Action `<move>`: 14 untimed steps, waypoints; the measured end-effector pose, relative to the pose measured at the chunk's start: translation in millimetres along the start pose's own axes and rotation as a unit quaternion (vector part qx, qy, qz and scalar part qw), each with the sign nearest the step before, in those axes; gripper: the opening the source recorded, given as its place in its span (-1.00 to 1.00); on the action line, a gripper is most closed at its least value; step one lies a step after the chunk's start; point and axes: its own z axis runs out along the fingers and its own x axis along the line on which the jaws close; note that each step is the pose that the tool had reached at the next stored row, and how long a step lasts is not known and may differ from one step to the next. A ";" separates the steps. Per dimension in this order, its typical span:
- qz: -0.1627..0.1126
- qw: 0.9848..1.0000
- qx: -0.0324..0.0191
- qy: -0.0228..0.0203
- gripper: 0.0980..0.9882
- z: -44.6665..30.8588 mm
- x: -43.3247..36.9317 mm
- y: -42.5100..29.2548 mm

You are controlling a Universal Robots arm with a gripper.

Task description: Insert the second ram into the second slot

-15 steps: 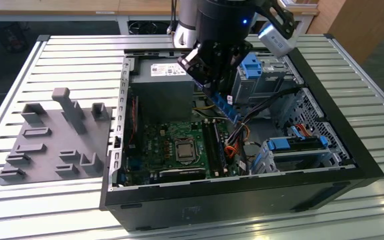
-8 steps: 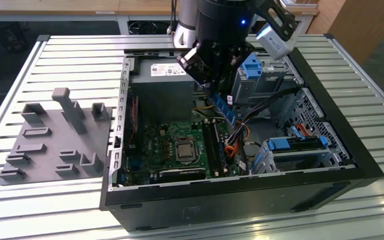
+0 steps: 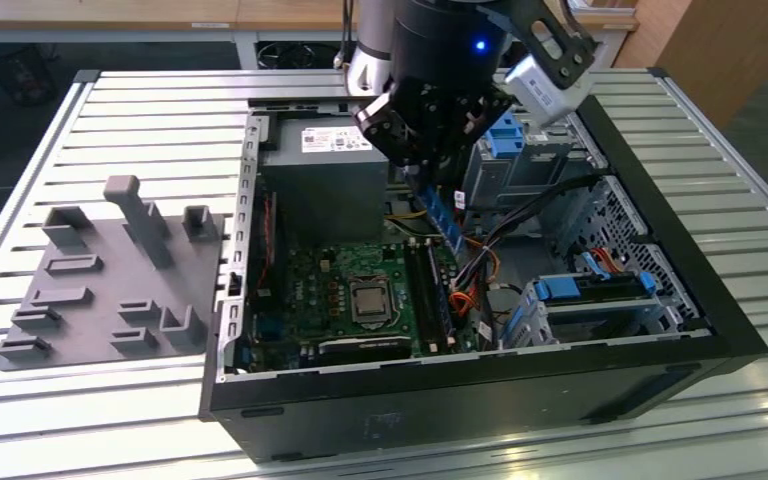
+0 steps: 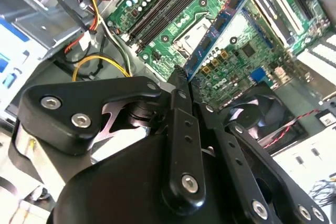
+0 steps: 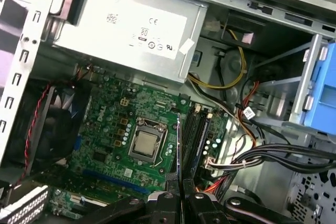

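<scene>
The tool (image 3: 426,168) is closed on the blue ram stick (image 3: 446,218), holding it on edge over the motherboard's memory slots (image 3: 427,290) inside the open computer case (image 3: 491,385) on the surface (image 3: 131,110).

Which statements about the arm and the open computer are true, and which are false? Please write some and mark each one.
1. The gripper is shut on the blue memory stick. True.
2. The memory stick already sits in a slot. False: it is held above the board, clear of the slots.
3. A grey rack lies outside the case, at the exterior view's left. True.
4. A side panel closes the case. False: it is open, with the board in sight.
</scene>
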 end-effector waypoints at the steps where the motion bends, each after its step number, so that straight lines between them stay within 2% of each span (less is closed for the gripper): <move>1: 0.006 1.000 0.000 0.000 -0.91 0.1 0.0 0.0; 7: 0.046 0.999 0.002 -0.001 -0.91 0.3 0.0 0.0; 14: 0.096 0.995 0.003 -0.001 -0.91 0.6 0.0 0.0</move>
